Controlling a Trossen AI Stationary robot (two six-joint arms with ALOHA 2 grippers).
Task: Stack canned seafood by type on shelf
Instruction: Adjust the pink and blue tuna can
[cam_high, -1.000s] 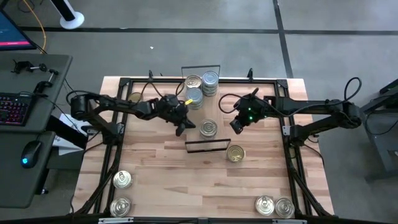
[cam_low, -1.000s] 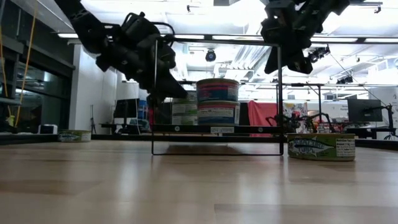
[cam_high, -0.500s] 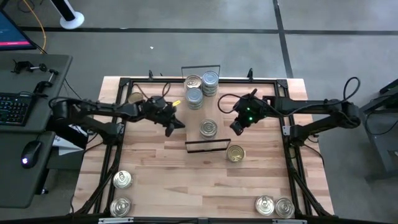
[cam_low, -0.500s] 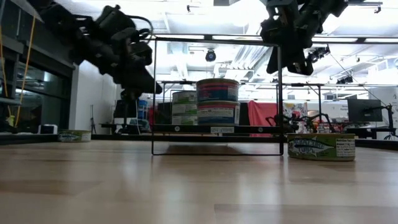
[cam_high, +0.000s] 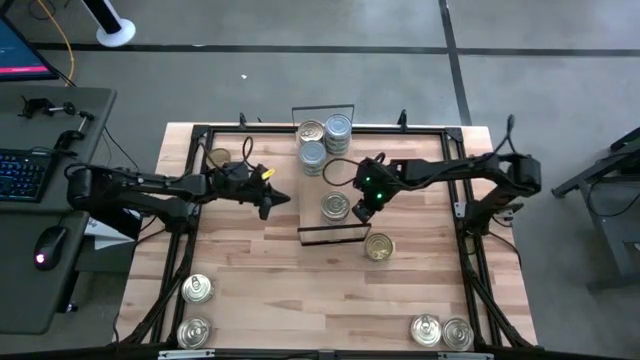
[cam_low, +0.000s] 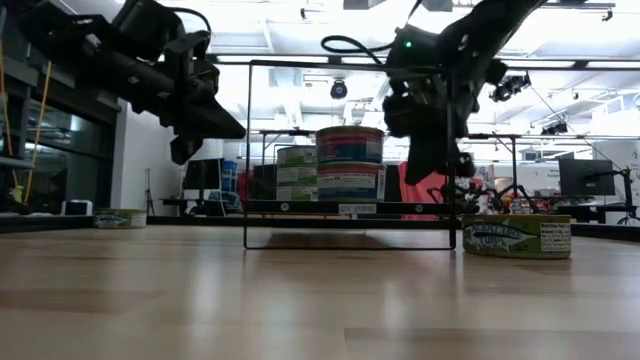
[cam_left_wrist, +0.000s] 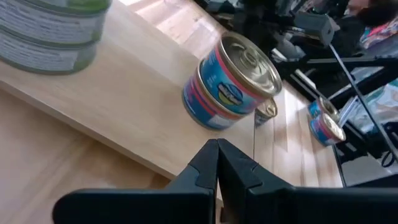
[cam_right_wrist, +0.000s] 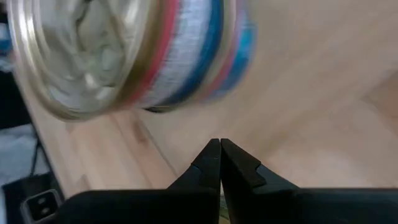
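Several tins are on the shelf (cam_high: 322, 190), a narrow light-wood plank with black wire frames at its short ends, which lies from the far edge of the tabletop (cam_high: 260, 270) toward its middle. Three stacks of tins (cam_high: 322, 143) stand at the far end of the plank, and one stack of two tins with blue and red labels stands near its near end. One green-label tin (cam_high: 378, 246) lies on the tabletop just beside the near wire frame (cam_high: 331, 235). Two tins (cam_high: 196, 310) wait at the near left corner, two more tins (cam_high: 441, 331) at the near right corner, and one far-left tin (cam_high: 219, 158) near the far left edge.

The right pincer (cam_high: 358, 211) hangs just beside the stack of two tins, fingers pressed together and empty. The left pincer (cam_high: 270, 205) hangs left of the plank, also closed on nothing.

I judge that these tins are stiff metal and small but rather heavy for their size, with smooth sides that may slip. The best hold is probably across the round wall, fingers on opposite sides, below the raised rim. The lid rims should help the stacking, but a tin set off-centre may slide.

The tabletop is smooth butcher-block wood with a black frame around. Behind it is a bright workshop with screens and equipment
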